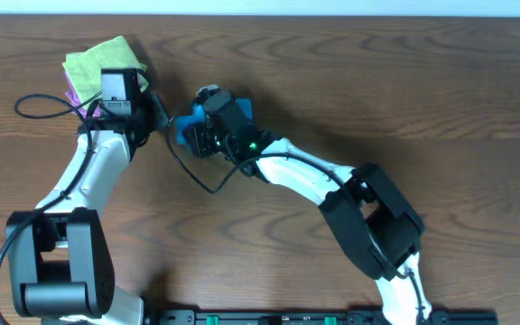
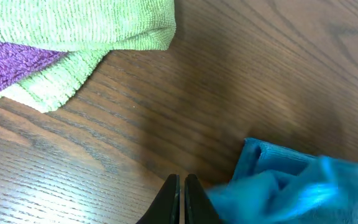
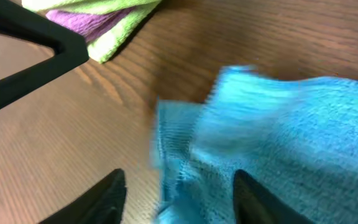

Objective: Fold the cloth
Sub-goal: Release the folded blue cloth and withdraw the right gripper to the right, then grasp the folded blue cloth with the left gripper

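The cloth [image 1: 186,126] lay on the worktop [image 1: 422,81], a little left of the middle and in the far half. It was just to the right of the green cloth [image 1: 106,59] and the purple cloth [image 1: 73,94], but apart from them. It was not flat. It was bunched with raised folds, and much of it was blurred in both wrist views.

From overhead, the right wrist covered most of it. Only a blue piece at the left and a blue corner at the far right showed. From these, its long axis seemed to run from near left to far right, slightly slanted, but I could not tell this for sure. In the left wrist view, one doubled edge with a rounded corner pointed toward the green cloth, with bare wood between them.

The right end effector [image 3: 180,202] was directly over the cloth with its fingers [image 3: 107,196] wide apart. The blue fabric lay between them and beyond them. Whether the pads touched the fabric could not be seen.

The left end effector [image 2: 180,198] was low over the worktop at the cloth's left edge. Its two fingers were pressed together with nothing between them. The blue fabric was just beside the tips, and contact was unclear.

The green cloth lay over the purple one, which showed only at the near left side.
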`<state>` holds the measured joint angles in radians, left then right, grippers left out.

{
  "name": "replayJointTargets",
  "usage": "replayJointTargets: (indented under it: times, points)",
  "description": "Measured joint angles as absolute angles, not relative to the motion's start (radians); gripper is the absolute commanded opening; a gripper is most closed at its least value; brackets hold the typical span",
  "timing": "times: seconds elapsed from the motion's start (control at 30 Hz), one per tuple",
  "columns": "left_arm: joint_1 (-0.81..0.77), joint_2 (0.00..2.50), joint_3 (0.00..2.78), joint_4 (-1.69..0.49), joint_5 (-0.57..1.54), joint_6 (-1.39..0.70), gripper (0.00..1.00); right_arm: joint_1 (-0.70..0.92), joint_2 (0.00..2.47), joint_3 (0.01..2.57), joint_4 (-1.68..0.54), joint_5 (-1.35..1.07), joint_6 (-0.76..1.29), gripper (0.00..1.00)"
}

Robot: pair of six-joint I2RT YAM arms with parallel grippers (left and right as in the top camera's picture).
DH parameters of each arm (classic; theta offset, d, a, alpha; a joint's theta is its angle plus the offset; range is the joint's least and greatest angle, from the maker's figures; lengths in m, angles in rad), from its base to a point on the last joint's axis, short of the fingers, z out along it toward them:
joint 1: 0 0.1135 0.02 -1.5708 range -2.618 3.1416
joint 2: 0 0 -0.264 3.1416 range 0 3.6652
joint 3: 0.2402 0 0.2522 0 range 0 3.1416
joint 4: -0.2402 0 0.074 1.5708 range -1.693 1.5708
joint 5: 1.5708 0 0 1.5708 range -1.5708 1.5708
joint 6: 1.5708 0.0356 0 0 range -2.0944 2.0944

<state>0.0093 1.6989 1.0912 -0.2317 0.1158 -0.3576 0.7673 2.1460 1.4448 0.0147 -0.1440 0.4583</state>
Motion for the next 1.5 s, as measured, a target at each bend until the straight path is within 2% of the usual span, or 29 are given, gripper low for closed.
replayJointTargets:
  times: [0.37,0.47,0.5,0.57,0.6,0.67,0.73,0.77,0.8,0.83,0.87,1.2,1.5]
  points:
    - [0.076,1.686,1.091,-0.235,0.115,-0.358,0.06,0.768,2.146,1.473,0.012,-0.136,0.424,0.64]
    - [0.078,1.673,1.091,-0.236,0.115,-0.358,0.08,0.762,2.146,1.473,-0.009,-0.110,0.421,0.73]
    - [0.078,1.670,1.091,-0.237,0.115,-0.358,0.12,0.757,2.146,1.473,-0.022,-0.097,0.419,0.78]
    - [0.078,1.663,1.091,-0.245,0.115,-0.349,0.27,0.743,2.141,1.473,-0.059,-0.067,0.415,0.89]
    - [0.078,1.660,1.091,-0.256,0.116,-0.352,0.42,0.728,2.130,1.473,-0.093,-0.039,0.409,0.97]
    - [0.078,1.652,1.092,-0.283,0.119,-0.352,0.63,0.701,2.104,1.474,-0.149,0.000,0.407,0.99]
    - [0.078,1.643,1.092,-0.306,0.131,-0.360,0.80,0.670,2.057,1.474,-0.213,0.026,0.406,0.99]
    - [0.078,1.640,1.092,-0.313,0.136,-0.358,0.85,0.658,2.038,1.474,-0.239,0.030,0.405,0.99]
    - [0.078,1.635,1.092,-0.320,0.148,-0.367,0.95,0.636,2.000,1.475,-0.285,0.040,0.406,0.99]
    - [0.078,1.631,1.092,-0.324,0.156,-0.369,0.98,0.623,1.974,1.475,-0.315,0.044,0.405,0.99]
    - [0.078,1.628,1.092,-0.331,0.168,-0.381,0.95,0.603,1.934,1.476,-0.354,0.052,0.405,0.99]
    - [0.078,1.618,1.093,-0.408,0.311,-0.513,0.95,0.430,1.646,1.470,-0.751,0.064,0.350,0.98]
    - [0.050,1.616,1.036,-0.391,0.393,-0.633,0.95,0.280,1.277,1.133,-0.704,0.012,0.325,0.98]
